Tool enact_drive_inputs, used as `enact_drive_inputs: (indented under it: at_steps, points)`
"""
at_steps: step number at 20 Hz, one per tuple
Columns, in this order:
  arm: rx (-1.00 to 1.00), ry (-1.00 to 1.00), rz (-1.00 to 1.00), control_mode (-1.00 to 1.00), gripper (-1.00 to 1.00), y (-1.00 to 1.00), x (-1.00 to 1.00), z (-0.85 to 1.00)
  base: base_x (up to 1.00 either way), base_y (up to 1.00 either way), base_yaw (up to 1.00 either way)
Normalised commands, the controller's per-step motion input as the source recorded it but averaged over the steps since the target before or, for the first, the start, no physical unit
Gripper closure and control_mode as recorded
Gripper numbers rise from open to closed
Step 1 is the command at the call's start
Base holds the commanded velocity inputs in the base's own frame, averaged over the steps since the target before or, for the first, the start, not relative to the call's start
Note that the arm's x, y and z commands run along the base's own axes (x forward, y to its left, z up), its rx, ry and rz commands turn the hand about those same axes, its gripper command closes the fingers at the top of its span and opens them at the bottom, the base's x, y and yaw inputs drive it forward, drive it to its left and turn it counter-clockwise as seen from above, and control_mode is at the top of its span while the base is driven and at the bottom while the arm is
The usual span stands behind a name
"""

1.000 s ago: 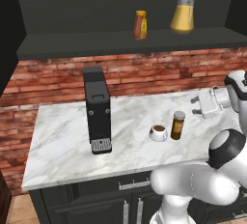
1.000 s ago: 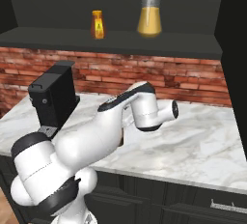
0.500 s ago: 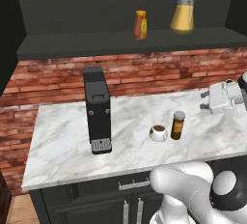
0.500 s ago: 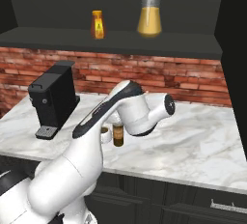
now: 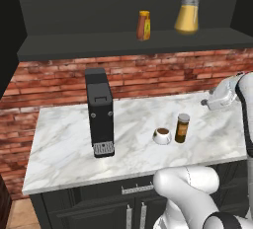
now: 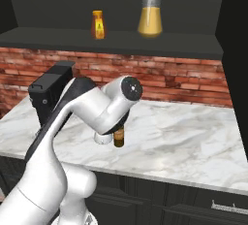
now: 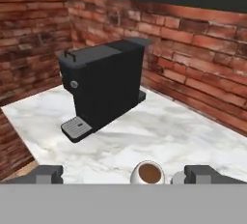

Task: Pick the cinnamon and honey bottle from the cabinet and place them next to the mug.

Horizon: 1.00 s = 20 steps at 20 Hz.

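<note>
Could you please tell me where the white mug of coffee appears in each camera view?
Left base view: the mug stands right of centre on the marble counter, just left of the cinnamon.
Right base view: just left of the cinnamon, mostly hidden by the arm.
Hand view: bottom centre.
Shared landmark: the black coffee machine.

Right of the coffee machine [image 5: 100, 112], the mug [image 5: 162, 135] and cinnamon [image 5: 182, 128] crowd mid-bench [image 5: 64, 149]. Bare marble lies beyond them. Left of the machine, the bench is open too.

The honey bottle [image 5: 144, 25] stands on the cabinet [image 5: 99, 44] shelf. Below, on the worktop [image 5: 64, 146], the cinnamon [image 5: 182, 128] stands just right of the mug [image 5: 162, 135].
</note>
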Motion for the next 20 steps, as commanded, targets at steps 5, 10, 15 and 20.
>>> enact_drive_inputs:
  at_steps: [5, 10, 15, 20]
  points:
    - [-0.08, 0.14, -0.23, -1.0, -1.0, 0.25, -0.4, 0.82, 0.0, 0.0, 0.0]
    - [-0.01, 0.05, -0.31, -1.0, -1.0, 0.34, -0.24, 0.76, 0.0, 0.0, 0.0]
    - [0.0, 0.0, -0.35, -1.0, -1.0, 0.38, -0.15, 0.61, 0.0, 0.0, 0.0]
    - [0.0, -0.1, -0.33, -1.0, -1.0, 0.49, 0.1, 0.13, 0.0, 0.0, 0.0]
